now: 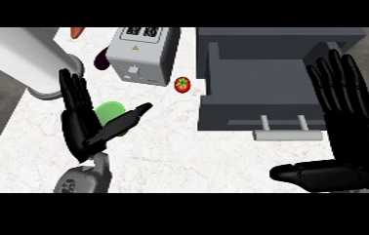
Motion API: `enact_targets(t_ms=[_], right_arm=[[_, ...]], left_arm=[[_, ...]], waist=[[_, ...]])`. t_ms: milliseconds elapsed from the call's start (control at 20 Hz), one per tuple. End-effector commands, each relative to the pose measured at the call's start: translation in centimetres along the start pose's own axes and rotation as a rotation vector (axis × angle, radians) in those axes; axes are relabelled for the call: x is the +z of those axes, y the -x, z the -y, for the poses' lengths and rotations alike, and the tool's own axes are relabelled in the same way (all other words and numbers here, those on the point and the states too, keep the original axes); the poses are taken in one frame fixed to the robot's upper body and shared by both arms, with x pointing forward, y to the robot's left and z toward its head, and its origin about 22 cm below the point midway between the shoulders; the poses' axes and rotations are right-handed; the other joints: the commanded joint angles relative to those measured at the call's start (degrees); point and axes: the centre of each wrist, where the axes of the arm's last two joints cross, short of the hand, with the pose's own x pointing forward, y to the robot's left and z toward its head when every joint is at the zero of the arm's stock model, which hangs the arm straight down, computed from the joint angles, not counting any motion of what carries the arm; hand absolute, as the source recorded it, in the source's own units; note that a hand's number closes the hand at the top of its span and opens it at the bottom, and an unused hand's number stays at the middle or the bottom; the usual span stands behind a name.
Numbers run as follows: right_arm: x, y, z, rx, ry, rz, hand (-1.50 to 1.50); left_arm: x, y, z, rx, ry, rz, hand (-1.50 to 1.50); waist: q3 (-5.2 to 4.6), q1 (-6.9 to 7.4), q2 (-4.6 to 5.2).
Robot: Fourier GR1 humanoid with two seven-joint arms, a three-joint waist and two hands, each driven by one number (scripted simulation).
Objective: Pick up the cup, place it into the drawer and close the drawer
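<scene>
A green cup (pixel 110 113) stands on the white marble counter (pixel 180 151), left of centre. My left hand (pixel 79 127) is right at it, fingers straight and pointing up on its left, thumb stretched across its lower right side, partly hiding it; the hand is open. The grey drawer (pixel 259 83) at the right stands pulled out, its bare inside showing and its handle (pixel 287 134) at the near edge. My right hand (pixel 338 112) is open over the drawer's right side, fingers up, thumb pointing left below the handle.
A silver toaster (pixel 143 56) stands at the back, with a red tomato (pixel 182 84) to its right and a dark purple vegetable (pixel 101 61) to its left. An orange carrot tip (pixel 76 32) shows at the back left. A big white cylinder (pixel 32 58) fills the left.
</scene>
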Motion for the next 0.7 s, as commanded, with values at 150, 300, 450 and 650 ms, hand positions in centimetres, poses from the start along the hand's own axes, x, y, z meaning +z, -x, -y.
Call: enact_targets(t_ms=[150,300,450,650], right_arm=[[0.9,-0.6,-0.8,-0.003,-0.002,0.002,-1.5],[-0.2,1.0,-0.8,0.005,-0.001,0.005,-1.5],[-0.7,-0.7,0.1,-0.012,0.002,-0.012,-1.5],[0.6,-0.5,0.5,0.004,-0.025,-0.01,-1.5]], left_arm=[[0.1,0.8,-2.3,-0.045,-0.058,-0.047,-1.5],[0.3,3.1,-2.0,-0.051,-0.083,-0.07,-1.5],[0.6,6.2,-4.1,-0.053,-0.079,-0.062,-1.5],[0.4,6.7,-5.5,-0.057,-0.078,-0.084,-1.5]], waist=[[0.01,0.08,-0.04],[0.0,0.07,0.01],[-0.01,0.02,0.02],[0.0,0.01,-0.01]])
